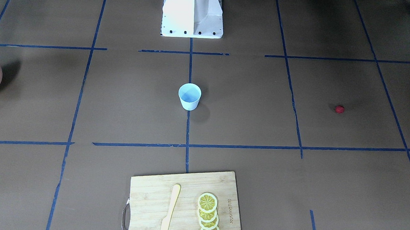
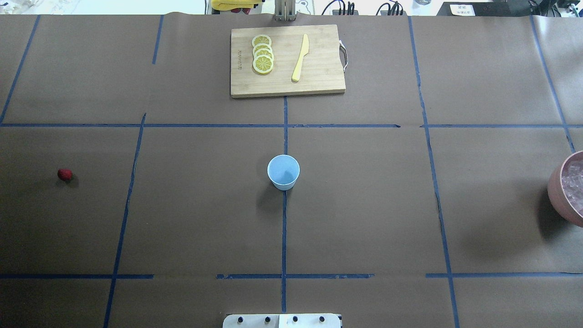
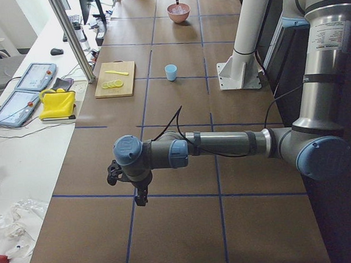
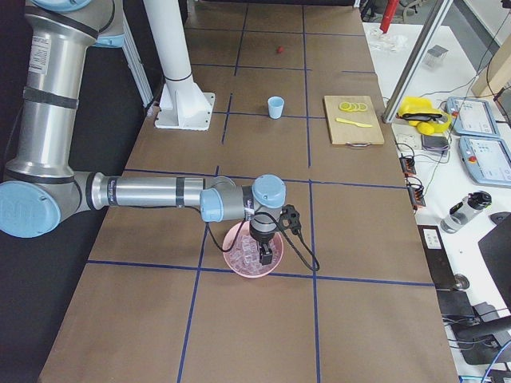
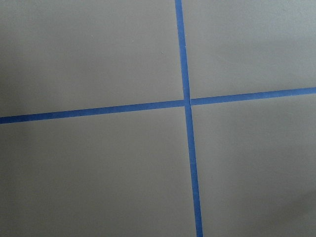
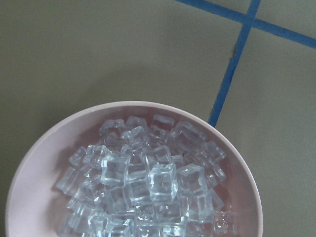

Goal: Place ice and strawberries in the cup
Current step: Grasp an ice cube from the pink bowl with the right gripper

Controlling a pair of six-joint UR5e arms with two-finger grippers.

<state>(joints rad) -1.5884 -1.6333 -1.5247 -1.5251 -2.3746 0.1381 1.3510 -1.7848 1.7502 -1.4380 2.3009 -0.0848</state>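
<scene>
The white cup (image 1: 189,96) with a pale blue inside stands upright at the table's middle; it also shows in the overhead view (image 2: 283,171). One tiny red strawberry (image 2: 64,174) lies alone on the robot's left side. Several ice cubes (image 6: 148,182) fill the pink bowl (image 6: 44,148) at the table's right end (image 2: 558,191). My right gripper (image 4: 266,254) hangs just over the ice; I cannot tell whether it is open or shut. My left gripper (image 3: 141,199) points down over bare table near the left end; I cannot tell its state either. No fingers show in the wrist views.
A bamboo cutting board (image 2: 319,82) with several lemon slices (image 2: 263,53) and a yellow knife (image 2: 300,57) lies at the far middle edge. The robot's white base (image 1: 192,19) stands at the near middle edge. Blue tape lines cross the brown table cover.
</scene>
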